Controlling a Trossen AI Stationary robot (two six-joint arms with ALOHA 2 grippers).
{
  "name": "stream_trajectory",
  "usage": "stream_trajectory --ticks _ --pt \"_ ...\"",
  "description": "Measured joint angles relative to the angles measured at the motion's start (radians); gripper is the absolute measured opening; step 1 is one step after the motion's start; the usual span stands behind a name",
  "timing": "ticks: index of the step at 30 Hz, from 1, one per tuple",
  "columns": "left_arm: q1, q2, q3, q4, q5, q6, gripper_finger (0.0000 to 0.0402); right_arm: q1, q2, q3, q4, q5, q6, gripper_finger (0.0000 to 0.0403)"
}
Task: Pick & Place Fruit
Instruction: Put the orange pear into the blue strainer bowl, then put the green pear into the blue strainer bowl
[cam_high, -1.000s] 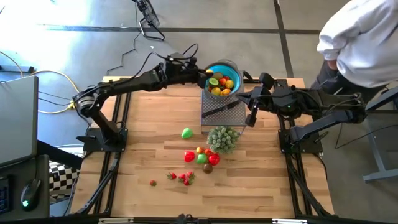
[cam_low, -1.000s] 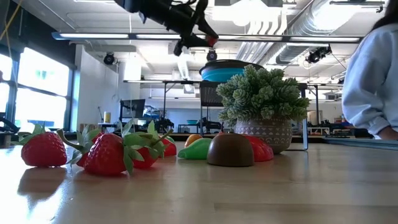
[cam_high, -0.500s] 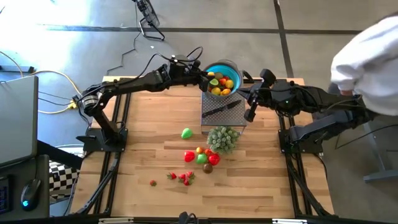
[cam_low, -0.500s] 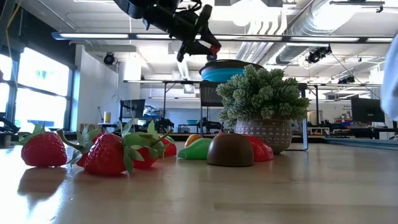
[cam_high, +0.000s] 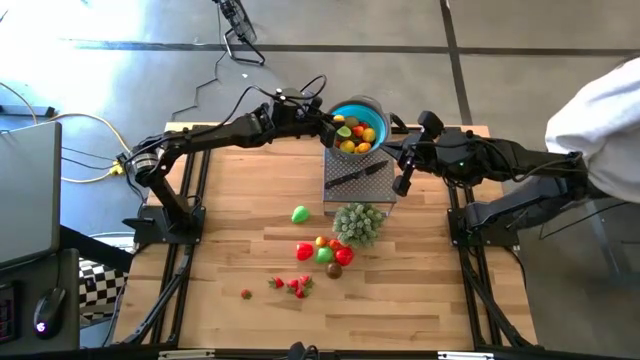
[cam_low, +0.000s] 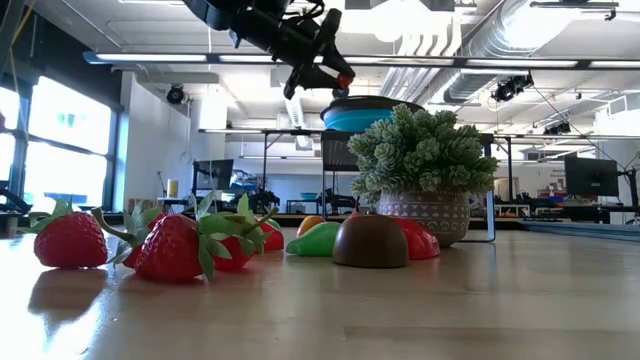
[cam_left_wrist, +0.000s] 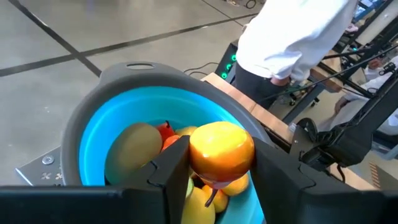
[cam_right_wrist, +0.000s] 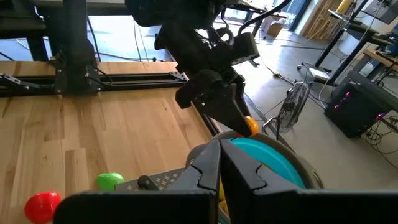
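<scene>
Left gripper (cam_left_wrist: 214, 163) with orange fruit (cam_left_wrist: 221, 149) over fruit-filled blue bowl (cam_left_wrist: 93, 134)

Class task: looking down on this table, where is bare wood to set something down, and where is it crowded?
Free: the wood left of the lone green fruit, and the strip right of the bushy plant. Crowded: the fruit cluster, the strawberries, and the far edge around the blue bowl and grey stand.
</scene>
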Motion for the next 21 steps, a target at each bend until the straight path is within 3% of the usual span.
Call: stream_trajectory --ticks 11,21 --pt "0.000 0.000 0.000 0.000 0.001 -0.003 0.0244 0.000 0.000 0.000 0.000 0.000 0.000 0.0004" --pt "0.000 0.000 0.000 0.001 0.004 -0.006 0.0232 0.001 0.000 0.000 -0.004 0.000 0.005 0.0004"
